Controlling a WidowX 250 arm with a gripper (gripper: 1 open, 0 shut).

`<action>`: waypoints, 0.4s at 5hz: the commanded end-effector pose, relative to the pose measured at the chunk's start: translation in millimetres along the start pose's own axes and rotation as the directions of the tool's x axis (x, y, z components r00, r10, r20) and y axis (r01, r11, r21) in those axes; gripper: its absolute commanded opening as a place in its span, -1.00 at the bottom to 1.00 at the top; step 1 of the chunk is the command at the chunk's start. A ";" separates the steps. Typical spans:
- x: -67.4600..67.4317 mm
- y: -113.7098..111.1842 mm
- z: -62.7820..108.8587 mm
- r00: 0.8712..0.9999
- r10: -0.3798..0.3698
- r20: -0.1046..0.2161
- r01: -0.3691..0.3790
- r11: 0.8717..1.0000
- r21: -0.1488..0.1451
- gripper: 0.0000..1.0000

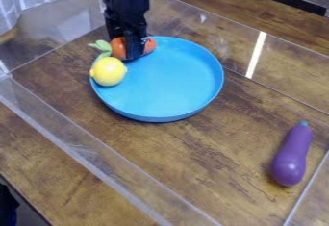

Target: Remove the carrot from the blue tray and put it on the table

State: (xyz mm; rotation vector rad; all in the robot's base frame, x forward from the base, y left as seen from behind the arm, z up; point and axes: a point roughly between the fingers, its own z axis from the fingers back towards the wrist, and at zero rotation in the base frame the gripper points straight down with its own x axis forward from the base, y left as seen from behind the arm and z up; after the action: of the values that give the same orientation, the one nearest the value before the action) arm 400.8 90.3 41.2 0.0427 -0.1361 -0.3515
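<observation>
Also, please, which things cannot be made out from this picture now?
- Fingers on the carrot: the camera view is too small and dark to show whether they grip it.
- The carrot's middle: covered by the dark gripper.
- The tray's rim under the lemon: hidden by the lemon.
- The arm's upper part: cut off by the top edge.

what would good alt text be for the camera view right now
A black robot pincer reaches down over an orange carrot with a green top at the upper left rim of a round blue tray. A yellow lemon sits just below the carrot at the tray's left edge, and a purple eggplant lies apart on the dark wood table, lower right.
</observation>
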 end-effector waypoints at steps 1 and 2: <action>3.6 17.4 21.1 0.999 0.015 0.052 -0.017 0.999 0.036 -1.00; 3.9 18.5 24.2 0.998 0.013 0.058 -0.015 0.999 0.038 -1.00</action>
State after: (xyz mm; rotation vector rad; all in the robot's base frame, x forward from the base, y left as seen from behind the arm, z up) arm 400.4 93.3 42.5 0.0350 -0.1365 -0.3586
